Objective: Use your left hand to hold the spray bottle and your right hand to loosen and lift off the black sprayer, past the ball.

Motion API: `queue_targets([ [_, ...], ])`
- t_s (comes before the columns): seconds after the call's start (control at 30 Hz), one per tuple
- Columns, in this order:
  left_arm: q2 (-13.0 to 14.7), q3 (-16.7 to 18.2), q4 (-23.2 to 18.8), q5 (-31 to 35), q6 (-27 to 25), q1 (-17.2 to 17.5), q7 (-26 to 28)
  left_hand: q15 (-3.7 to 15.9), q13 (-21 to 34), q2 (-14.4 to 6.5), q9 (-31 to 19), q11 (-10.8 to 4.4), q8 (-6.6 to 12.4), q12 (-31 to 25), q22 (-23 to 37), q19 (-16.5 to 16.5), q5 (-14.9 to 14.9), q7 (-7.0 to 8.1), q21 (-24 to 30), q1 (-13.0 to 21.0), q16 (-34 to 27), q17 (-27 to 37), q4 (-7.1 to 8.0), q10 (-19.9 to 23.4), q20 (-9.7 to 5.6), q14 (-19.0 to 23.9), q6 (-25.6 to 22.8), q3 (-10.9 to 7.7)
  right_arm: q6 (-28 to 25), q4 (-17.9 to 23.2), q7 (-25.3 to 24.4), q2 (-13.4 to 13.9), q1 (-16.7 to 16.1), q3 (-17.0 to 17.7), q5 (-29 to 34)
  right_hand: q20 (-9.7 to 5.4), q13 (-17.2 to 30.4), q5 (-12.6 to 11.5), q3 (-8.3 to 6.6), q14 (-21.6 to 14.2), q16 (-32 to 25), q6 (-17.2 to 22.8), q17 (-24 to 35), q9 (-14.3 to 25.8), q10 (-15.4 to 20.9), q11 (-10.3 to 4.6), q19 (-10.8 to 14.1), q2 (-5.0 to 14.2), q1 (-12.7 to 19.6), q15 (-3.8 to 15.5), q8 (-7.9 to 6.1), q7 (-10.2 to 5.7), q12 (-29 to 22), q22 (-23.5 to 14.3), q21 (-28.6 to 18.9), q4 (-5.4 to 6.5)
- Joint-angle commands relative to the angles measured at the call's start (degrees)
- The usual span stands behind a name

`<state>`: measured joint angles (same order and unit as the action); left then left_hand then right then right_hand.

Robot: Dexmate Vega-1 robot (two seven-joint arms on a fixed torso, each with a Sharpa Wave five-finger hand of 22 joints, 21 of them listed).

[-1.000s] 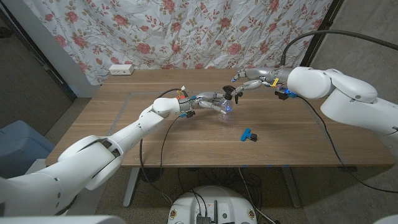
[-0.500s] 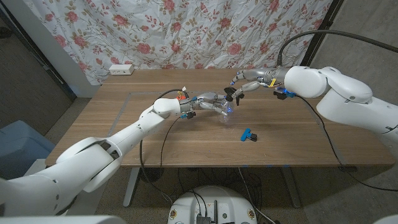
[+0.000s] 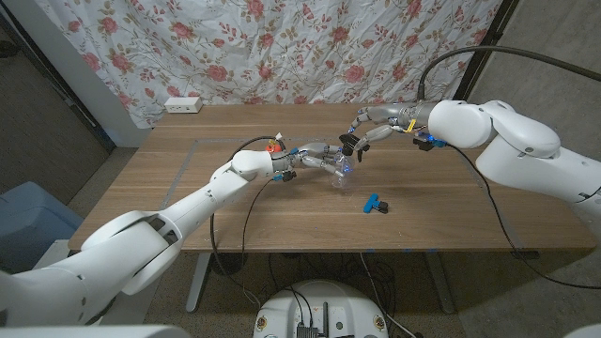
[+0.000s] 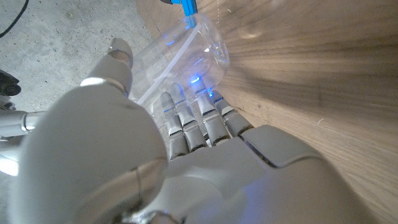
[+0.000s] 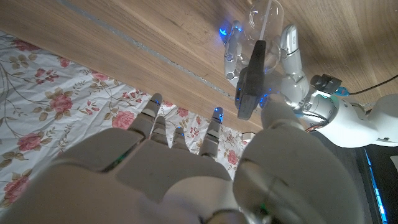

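**Right hand at sprayer, bottle held mid-table**

The left hand point(image 3: 319, 155) wraps the clear spray bottle point(image 4: 186, 53) near the table point(image 3: 451, 207) centre; its fingers are around the body. The right hand point(image 3: 362, 131) is open around the black sprayer point(image 5: 250, 81). Since the earlier frame, the sprayer sits at about the same height.

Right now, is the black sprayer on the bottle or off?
On, it seems: the sprayer sits at the clear bottle's neck between the right hand's fingers.
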<state>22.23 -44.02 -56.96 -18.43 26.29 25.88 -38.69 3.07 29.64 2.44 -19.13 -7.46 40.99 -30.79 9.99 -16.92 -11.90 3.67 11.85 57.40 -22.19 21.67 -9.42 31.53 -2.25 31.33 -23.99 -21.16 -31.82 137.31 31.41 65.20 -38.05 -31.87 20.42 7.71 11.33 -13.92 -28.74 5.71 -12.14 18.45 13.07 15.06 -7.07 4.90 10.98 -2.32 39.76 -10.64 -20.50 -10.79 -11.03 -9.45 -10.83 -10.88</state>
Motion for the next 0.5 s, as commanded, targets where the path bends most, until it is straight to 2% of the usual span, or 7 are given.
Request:
queue_targets([
  [0.03,0.31,-0.07,-0.70,-0.09,-0.29,0.53,0.18,8.45,2.31,-6.35,-0.12,-3.36,1.42,-0.30,0.19,-0.42,-0.18,0.47,-0.05,0.99,-0.02,0.30,-0.03,3.84,-3.17,0.58,-1.69,-0.18,-0.38,0.31,-0.33,-0.23,-1.11,0.83,-0.05,-0.17,0.11,0.59,-0.89,-0.41,-0.49,2.15,-0.01,0.52,0.14,-0.75,0.70,0.28,2.27,0.52,-1.35,-0.49,-0.47,-0.12,-0.18,0.08],
  [0.23,0.59,-0.01,-1.19,-0.19,-0.50,0.85,0.27,8.49,2.40,-6.50,-0.07,-3.43,1.47,-0.20,0.19,-0.41,-0.18,0.42,-0.06,0.88,0.13,0.29,0.01,3.69,-3.12,0.59,-1.48,-0.22,-0.41,0.16,-0.44,-0.36,-1.43,1.23,-1.27,-0.37,0.08,1.14,-1.22,-0.67,-0.59,2.87,0.00,0.84,0.37,-1.15,1.11,0.24,3.94,0.98,-2.05,-1.21,-0.50,-0.12,-0.21,0.10],
  [0.5,0.93,0.05,-1.81,-0.50,-0.95,1.29,0.13,8.19,2.53,-6.30,0.07,-3.03,1.88,-0.36,0.19,-0.48,-0.13,0.32,-0.04,1.17,0.07,0.40,-0.30,4.24,-3.30,0.87,-2.11,-0.14,-0.27,-0.19,-1.17,-0.80,-1.57,1.37,-2.71,-1.32,0.04,1.53,-2.38,-0.73,-0.66,4.12,0.08,1.36,0.61,-2.05,1.22,1.19,7.55,1.74,-3.17,-1.73,-0.50,-0.12,-0.08,0.10],
])
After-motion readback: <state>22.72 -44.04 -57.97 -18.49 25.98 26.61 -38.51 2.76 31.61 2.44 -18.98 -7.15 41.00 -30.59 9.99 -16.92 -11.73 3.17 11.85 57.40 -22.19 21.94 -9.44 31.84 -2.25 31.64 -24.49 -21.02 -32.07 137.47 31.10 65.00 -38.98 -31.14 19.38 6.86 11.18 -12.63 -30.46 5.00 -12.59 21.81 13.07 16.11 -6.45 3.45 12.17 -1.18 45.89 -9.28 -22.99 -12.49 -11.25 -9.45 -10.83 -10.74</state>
